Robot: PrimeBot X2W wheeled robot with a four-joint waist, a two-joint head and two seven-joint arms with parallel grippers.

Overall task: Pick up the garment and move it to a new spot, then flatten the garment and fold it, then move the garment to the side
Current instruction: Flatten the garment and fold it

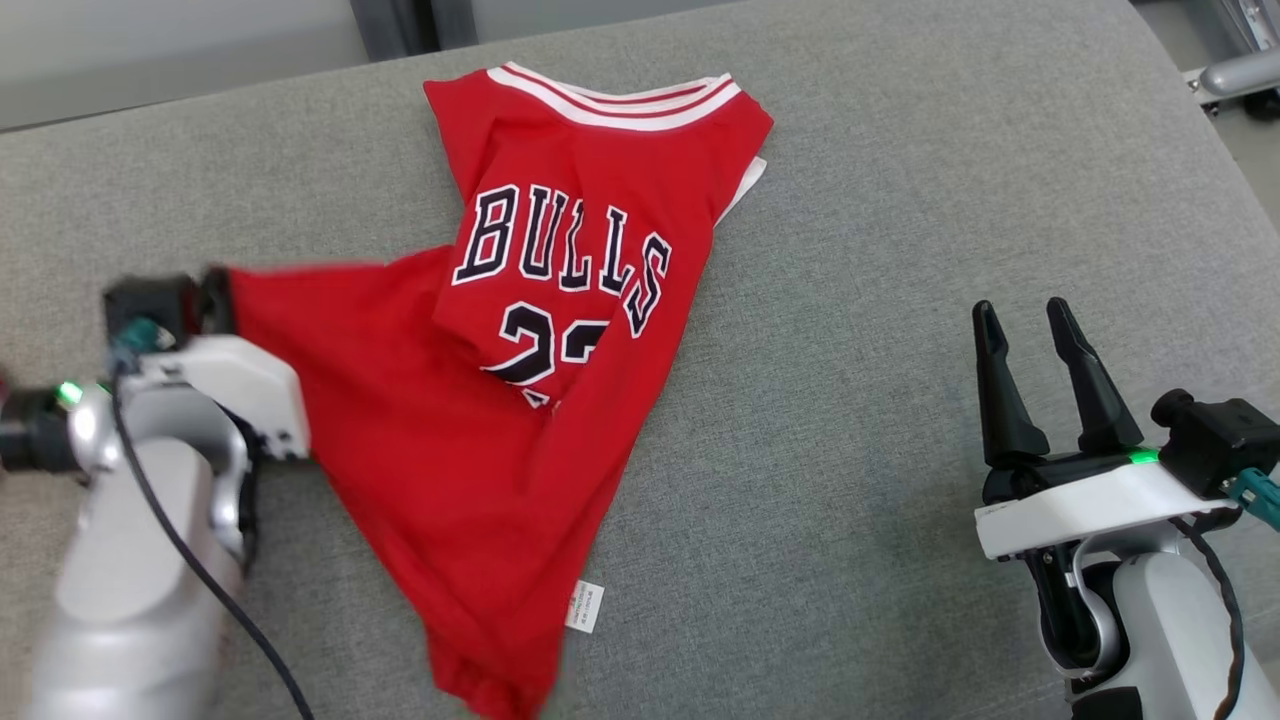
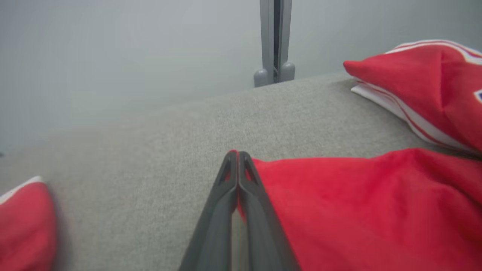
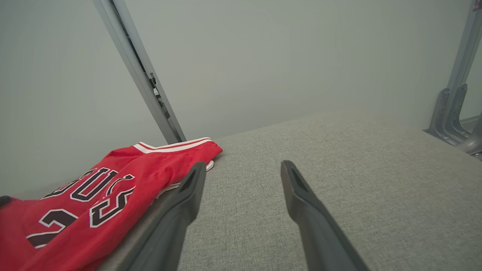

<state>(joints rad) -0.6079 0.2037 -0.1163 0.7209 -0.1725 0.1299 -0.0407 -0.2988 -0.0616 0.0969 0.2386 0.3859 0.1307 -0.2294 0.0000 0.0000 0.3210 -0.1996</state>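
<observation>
While the left gripper (image 2: 238,158) pinches the one jersey (image 1: 480,440), the right gripper (image 1: 1022,315) gapes empty. Jersey lies to its left.

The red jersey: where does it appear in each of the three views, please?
Head view: red jersey at the centre, stretched leftwards.
Left wrist view: red jersey on the right.
Right wrist view: red jersey at lower left.
Shared landmark: its striped trim.

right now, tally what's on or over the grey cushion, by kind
red garments: 2, one at the far left and the jersey
white care label on its hem: 1
grippers: 2, left gripper shut on the jersey's edge, right gripper open, clear of it
total: 5
</observation>
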